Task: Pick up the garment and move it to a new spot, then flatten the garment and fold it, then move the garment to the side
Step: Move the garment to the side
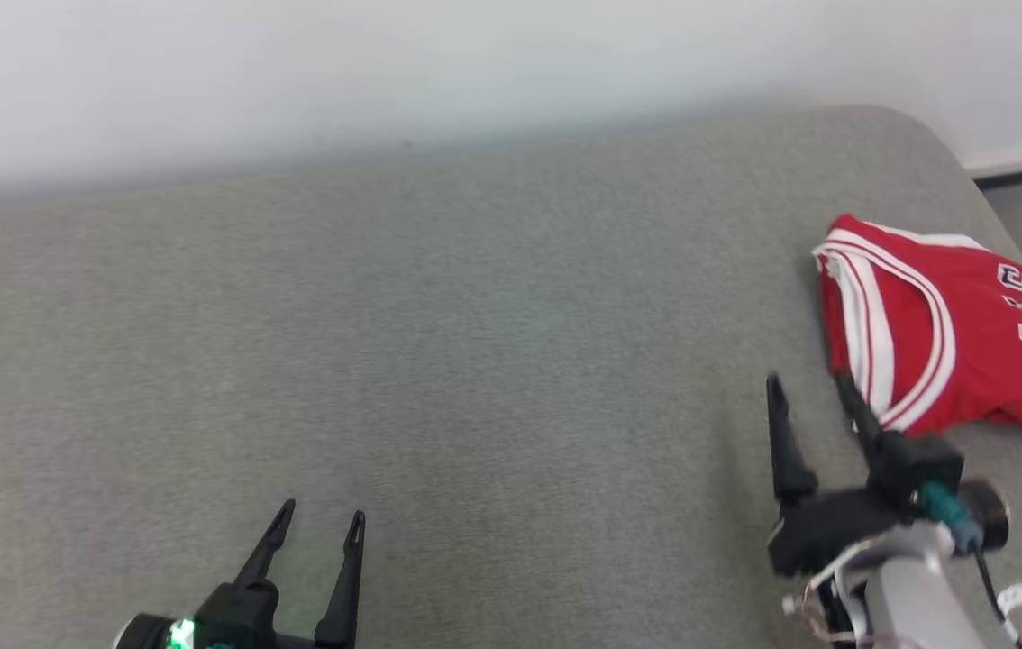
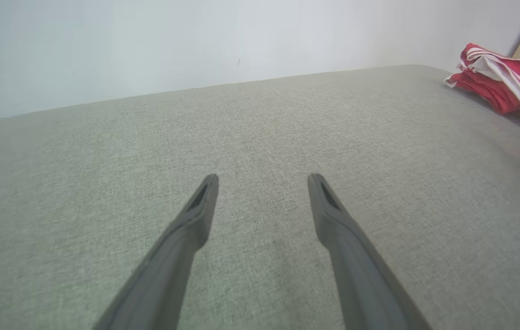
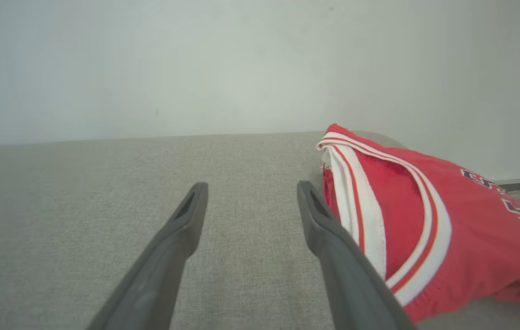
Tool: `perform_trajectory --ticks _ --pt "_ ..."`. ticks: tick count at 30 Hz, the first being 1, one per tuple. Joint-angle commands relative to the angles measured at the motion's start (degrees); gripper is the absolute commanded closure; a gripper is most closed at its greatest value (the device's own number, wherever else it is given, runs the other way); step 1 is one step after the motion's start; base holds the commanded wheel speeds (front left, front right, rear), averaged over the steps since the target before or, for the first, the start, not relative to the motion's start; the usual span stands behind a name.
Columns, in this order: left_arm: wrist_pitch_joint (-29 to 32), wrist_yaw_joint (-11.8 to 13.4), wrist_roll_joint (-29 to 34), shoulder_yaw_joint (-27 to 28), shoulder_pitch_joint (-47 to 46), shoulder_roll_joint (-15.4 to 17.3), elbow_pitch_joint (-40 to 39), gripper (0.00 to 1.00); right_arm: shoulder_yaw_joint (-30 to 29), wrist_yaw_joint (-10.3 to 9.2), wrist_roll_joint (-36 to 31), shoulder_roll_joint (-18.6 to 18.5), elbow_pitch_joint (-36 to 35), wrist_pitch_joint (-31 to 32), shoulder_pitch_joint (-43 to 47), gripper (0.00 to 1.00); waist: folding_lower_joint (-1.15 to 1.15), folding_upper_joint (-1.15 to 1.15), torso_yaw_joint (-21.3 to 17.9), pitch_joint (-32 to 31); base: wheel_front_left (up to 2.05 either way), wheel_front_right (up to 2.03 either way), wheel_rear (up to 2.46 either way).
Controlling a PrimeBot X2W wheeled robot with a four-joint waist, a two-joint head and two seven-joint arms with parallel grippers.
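The folded red mesh jersey with white and red striped trim and dark block lettering (image 1: 935, 333) is lying at about three o'clock in the head view. It is sitting in a soft, rumpled bundle near the rounded corner of the grey, coarsely woven upholstered surface (image 1: 475, 361). A smooth white wall (image 1: 385, 72) is running along the twelve o'clock side.

The right gripper (image 1: 808, 379) is sitting at four o'clock with its two long, tapering dark fingers spread wide and gripping nothing. Between them only bare grey weave is showing in the right wrist view. Its outer finger is lying just beside the jersey's banded edge; whether it is touching the cloth I cannot tell.

The left gripper (image 1: 323, 512) is resting at seven o'clock, well apart from the jersey, its slim matte fingers likewise splayed and empty over the textured fabric.
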Motion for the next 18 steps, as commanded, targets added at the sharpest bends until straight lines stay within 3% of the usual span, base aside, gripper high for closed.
perform_trajectory --ticks 1,18 --pt "-0.17 0.1 -0.28 0.2 1.09 -0.33 -0.17 0.0 -0.34 -0.16 0.82 0.49 -0.05 0.0 1.99 0.0 0.01 0.0 3.05 -2.66 0.0 0.0 0.0" --pt "-0.17 0.09 -0.69 3.58 5.88 -0.22 -0.9 0.0 3.23 -0.16 3.75 1.41 -1.49 0.0 9.59 0.0 0.01 0.0 8.93 -9.08 0.0 0.0 0.0"
